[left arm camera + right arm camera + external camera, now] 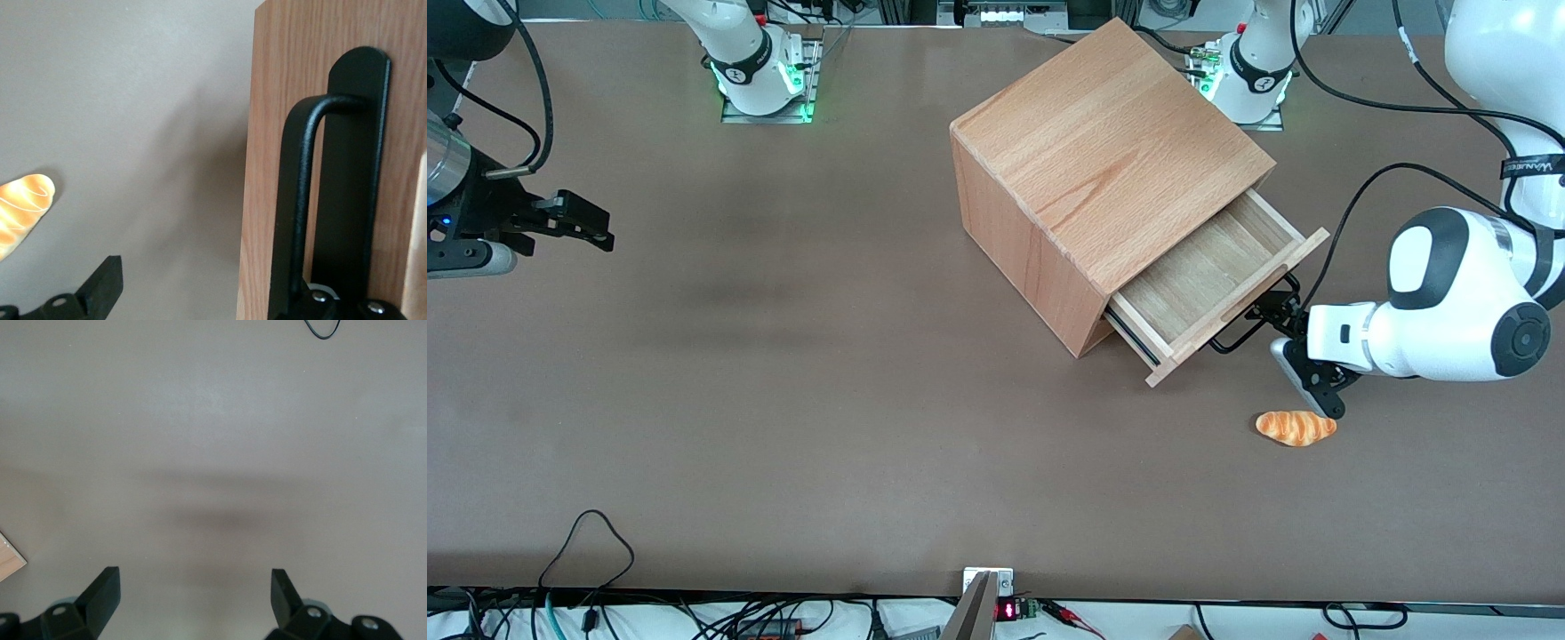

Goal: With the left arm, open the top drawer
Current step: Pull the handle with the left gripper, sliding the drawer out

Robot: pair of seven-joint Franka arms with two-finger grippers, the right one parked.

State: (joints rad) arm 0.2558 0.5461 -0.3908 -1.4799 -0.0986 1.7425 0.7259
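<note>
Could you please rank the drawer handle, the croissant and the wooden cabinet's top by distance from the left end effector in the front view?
End effector, open, at the top drawer.
1. Handle: touching it.
2. Croissant: on the table, nearer the camera.
3. Cabinet top: farthest.

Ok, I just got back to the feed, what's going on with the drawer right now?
The left arm is working the wooden cabinet's top drawer. The drawer is already pulled well out, its inside bare. The gripper sits open at the black handle on the drawer front, one finger hooked inside the handle loop, the other outside it. A toy croissant lies on the table, nearer the front camera than the gripper.
</note>
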